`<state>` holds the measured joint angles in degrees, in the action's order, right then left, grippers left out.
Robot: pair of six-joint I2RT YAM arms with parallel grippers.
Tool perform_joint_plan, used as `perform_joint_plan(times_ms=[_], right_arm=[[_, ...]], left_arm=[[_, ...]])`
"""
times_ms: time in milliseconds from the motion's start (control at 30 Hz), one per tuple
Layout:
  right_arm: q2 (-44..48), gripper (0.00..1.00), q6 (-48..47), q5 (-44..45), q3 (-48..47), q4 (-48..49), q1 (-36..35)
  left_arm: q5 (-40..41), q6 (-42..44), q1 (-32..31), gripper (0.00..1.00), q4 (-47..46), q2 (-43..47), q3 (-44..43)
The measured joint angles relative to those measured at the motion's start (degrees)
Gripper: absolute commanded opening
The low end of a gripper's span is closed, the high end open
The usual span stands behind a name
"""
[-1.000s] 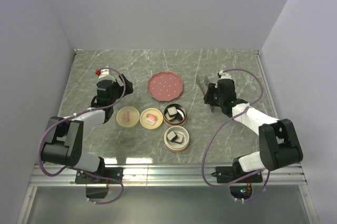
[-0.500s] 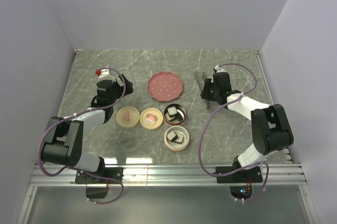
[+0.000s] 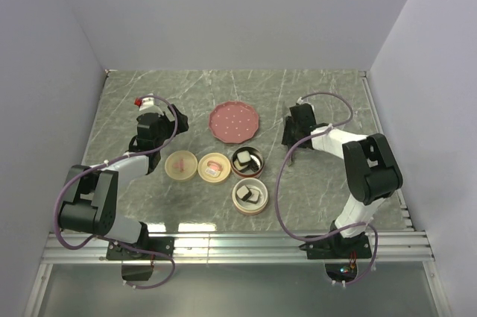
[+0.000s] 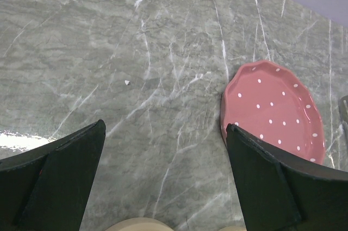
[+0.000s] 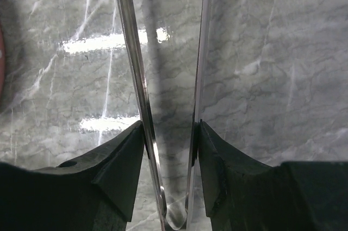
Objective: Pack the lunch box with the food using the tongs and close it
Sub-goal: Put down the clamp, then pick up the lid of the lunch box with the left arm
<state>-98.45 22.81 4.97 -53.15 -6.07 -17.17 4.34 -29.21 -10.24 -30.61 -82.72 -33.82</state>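
Tongs (image 5: 132, 51): two thin, mirror-bright metal arms, pinched between right pincer (image 5: 169, 133).

Robot lab cell, plain pale walls (image 3: 238, 11) at the far and side edges of a marble-pattern table (image 3: 320, 93), aluminium rail (image 3: 238, 246) along its near edge, left arm (image 3: 89, 205) and right arm (image 3: 369, 168) bolted there.

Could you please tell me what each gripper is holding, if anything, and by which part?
The right gripper clasps the thin silvery metal tongs near their joined end; the left gripper holds nothing.
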Motion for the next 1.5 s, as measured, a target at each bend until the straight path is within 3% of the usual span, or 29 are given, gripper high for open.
perform_joint_plan(times_ms=[567,633,1133,1500], right_arm=[[-1.1,0.63,0.3,3.6,-1.8,-2.3,-1.7],[-1.1,0.75,0.5,3.6,-1.8,-2.3,-1.7],[6.6,0.77,0.3,5.4,1.0,-1.7,-1.7],[12.5,0.77,0.3,5.6,5.6,4.0,-1.7]], left_arm=[[0.0,0.0,0.0,1.00,0.0,0.0,0.0],[0.0,0.0,0.0,1.00,0.0,0.0,0.0],[0.0,-0.7,-0.4,1.00,0.1,2.4,2.9],[10.7,-4.0,-11.5,0.98,3.9,10.1,8.6]])
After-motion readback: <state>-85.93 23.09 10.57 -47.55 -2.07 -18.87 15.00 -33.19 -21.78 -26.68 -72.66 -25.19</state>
